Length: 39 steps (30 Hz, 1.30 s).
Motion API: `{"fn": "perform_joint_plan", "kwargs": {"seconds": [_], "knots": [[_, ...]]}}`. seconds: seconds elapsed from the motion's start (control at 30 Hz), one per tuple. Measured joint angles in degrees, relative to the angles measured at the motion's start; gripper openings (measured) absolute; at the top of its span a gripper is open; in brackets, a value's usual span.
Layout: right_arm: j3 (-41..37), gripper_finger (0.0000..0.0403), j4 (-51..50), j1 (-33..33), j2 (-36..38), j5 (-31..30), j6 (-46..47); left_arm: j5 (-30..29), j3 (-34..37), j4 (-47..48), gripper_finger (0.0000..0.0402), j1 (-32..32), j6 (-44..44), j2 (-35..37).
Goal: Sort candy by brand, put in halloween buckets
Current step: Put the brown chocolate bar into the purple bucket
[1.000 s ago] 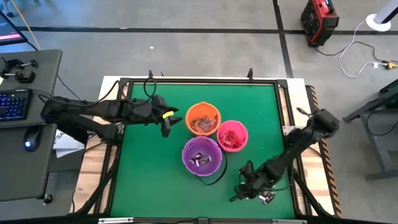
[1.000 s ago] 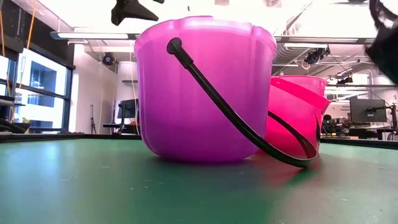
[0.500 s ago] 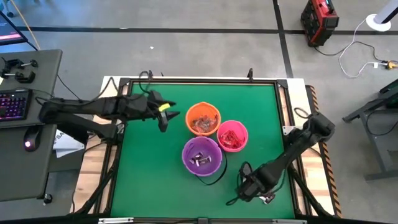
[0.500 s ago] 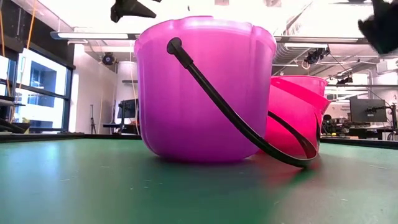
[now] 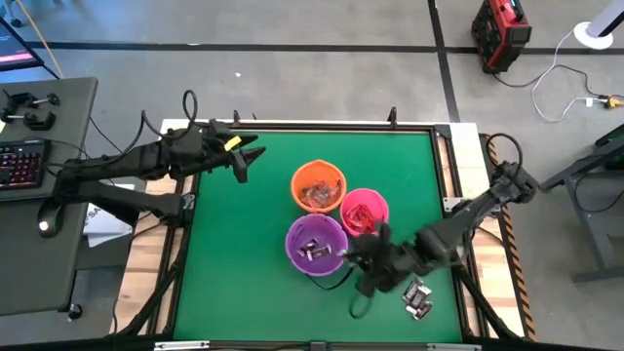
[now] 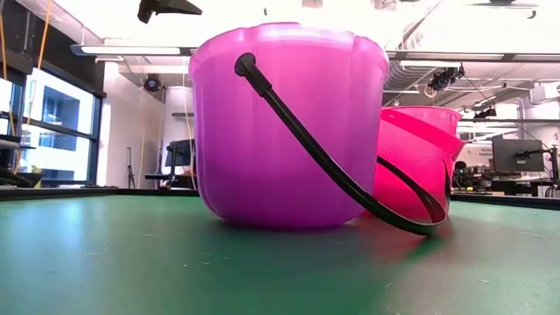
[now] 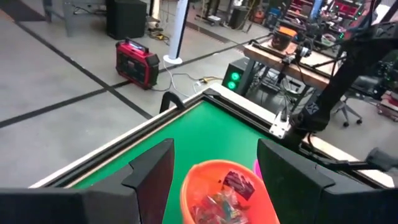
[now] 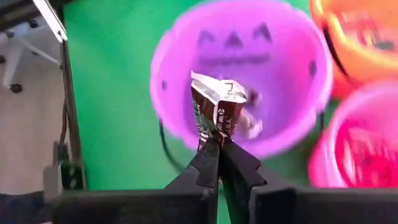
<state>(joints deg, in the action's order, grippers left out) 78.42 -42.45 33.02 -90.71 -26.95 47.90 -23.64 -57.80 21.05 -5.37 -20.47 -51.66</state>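
Three halloween buckets stand together mid-table: orange (image 5: 318,187), pink (image 5: 365,213) and purple (image 5: 315,244), each with candy inside. The low view shows the purple bucket (image 6: 280,131) with its black handle down on the table, and the pink bucket (image 6: 420,157) behind it. My right gripper (image 5: 356,258) hovers by the purple bucket's right rim, shut on a brown-and-silver candy (image 8: 217,109). My left gripper (image 5: 246,162) hangs open above the far left of the table, left of the orange bucket (image 7: 227,193). My right gripper pinches one end of the brown-and-silver wrapper (image 8: 214,134) between its two fingertips (image 8: 208,155). The fingers come from the table's right, slanting down toward the purple bucket. The candy sticks out beyond the fingertips, lifted clear, with the purple bucket's opening behind it.
A few loose candy pieces (image 5: 417,298) lie on the table's near right part. The green table has a raised black frame (image 5: 312,125). A desk with a keyboard (image 5: 19,164) stands left of the table.
My right gripper has risen from the near right part of the table, by the loose candy, and gone left toward the purple bucket. My left gripper has drawn back from the orange bucket toward the table's far left corner.
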Motion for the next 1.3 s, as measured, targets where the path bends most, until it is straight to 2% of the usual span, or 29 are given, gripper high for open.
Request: {"fn": "perform_joint_plan", "kwargs": {"seconds": [0.13,0.2,0.27,0.4,0.6,0.73,0.87,0.97,1.07,1.13,1.2,1.3], "knots": [[-0.7,0.0005,7.6,-5.3,-2.4,1.3,-6.8,0.8,0.0,0.1,0.022,0.2,-1.3,-0.8],[-0.8,0.0009,9.1,-7.6,-3.5,1.9,-7.2,1.7,0.0,0.1,0.022,0.2,-2.7,-1.1],[-0.8,0.0022,9.8,-9.9,-4.5,5.0,-6.4,2.6,0.0,0.1,0.022,0.2,-3.1,-1.1],[-0.8,0.0083,9.9,-12.9,-5.9,14.3,-6.1,3.7,0.0,0.1,0.022,0.2,-3.3,-1.1],[-0.8,0.0194,10.0,-13.1,-4.4,13.9,-10.9,3.7,0.0,0.1,0.022,0.2,-3.4,-1.1],[-0.8,0.0233,1.5,-12.3,-0.3,18.4,-6.4,3.6,0.0,0.3,0.022,-0.3,-3.3,-1.1],[-1.7,0.0238,-14.9,-5.6,4.2,19.2,6.2,3.7,0.0,2.4,0.022,-0.3,-2.5,-1.1],[-6.0,0.0238,-20.4,2.1,7.2,19.0,21.1,3.9,0.0,3.9,0.022,-0.3,-3.5,-1.1],[-14.7,0.0238,-17.2,9.4,9.8,23.8,42.1,3.9,0.0,4.7,0.022,-0.3,-4.4,-1.1],[-21.3,0.0238,-11.9,13.4,10.9,27.6,56.7,3.9,0.0,4.7,0.022,-0.3,-4.8,-1.1],[-27.7,0.0238,-4.7,16.3,11.0,28.8,69.0,3.6,0.0,4.5,0.022,-0.3,-4.8,-1.1],[-35.1,0.0238,4.2,18.7,11.0,28.8,80.5,3.5,0.0,4.4,0.022,-0.3,-4.8,-1.1]]}}
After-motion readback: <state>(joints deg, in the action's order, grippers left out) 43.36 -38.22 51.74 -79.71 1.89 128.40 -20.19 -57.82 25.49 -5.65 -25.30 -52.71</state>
